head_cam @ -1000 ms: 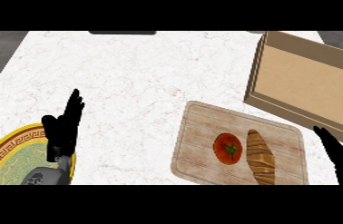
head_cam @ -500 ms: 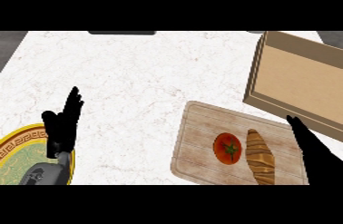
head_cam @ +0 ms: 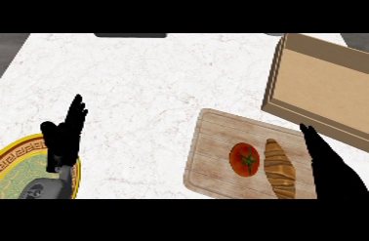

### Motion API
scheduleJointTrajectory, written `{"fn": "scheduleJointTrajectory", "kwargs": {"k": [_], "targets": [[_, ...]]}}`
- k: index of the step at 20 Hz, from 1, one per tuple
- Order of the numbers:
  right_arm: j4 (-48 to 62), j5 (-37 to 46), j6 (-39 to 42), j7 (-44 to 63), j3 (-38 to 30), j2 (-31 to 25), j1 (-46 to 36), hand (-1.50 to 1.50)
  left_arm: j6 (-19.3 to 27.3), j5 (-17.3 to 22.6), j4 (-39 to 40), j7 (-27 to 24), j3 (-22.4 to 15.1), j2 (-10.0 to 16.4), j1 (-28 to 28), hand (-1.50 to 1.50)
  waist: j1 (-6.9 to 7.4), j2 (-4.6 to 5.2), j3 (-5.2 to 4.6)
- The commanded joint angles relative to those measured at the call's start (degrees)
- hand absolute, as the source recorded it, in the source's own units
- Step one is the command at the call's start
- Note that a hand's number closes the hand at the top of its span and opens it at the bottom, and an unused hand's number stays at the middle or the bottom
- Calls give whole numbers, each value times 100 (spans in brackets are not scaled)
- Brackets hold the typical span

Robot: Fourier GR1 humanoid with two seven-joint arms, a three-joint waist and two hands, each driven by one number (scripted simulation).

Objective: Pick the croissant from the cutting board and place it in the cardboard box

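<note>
One croissant (head_cam: 279, 168), long axis near-to-far, on cutting board (head_cam: 213, 152)

left hand (head_cam: 63, 140): fingers straight, pointing up (resting, lower left) | right hand (head_cam: 331, 167): fingers extended, lower right

Place: kitchen | surface: white marble counter (head_cam: 158, 79), seen from above | food prep: wooden board (head_cam: 213, 152) lies on the counter | food: red tomato (head_cam: 245, 158) and croissant (head_cam: 279, 167) side by side on the board | tableware: plate (head_cam: 14, 157) with gold and green pattern at the left edge | also: cardboard box (head_cam: 317, 89) at the right, just behind the board
</note>
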Motion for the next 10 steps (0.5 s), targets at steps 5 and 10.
{"fn": "scheduleJointTrajectory", "kwargs": {"k": [5,10], "targets": [[-37,182,732,1322,-88,498,-138,-150,-32,-32,125,-144,74,-107,63,0,-47,-6,1],[620,85,981,998,-524,599,-372,-150,-13,-154,140,-247,53,-130,82,0,-17,4,1]]}}
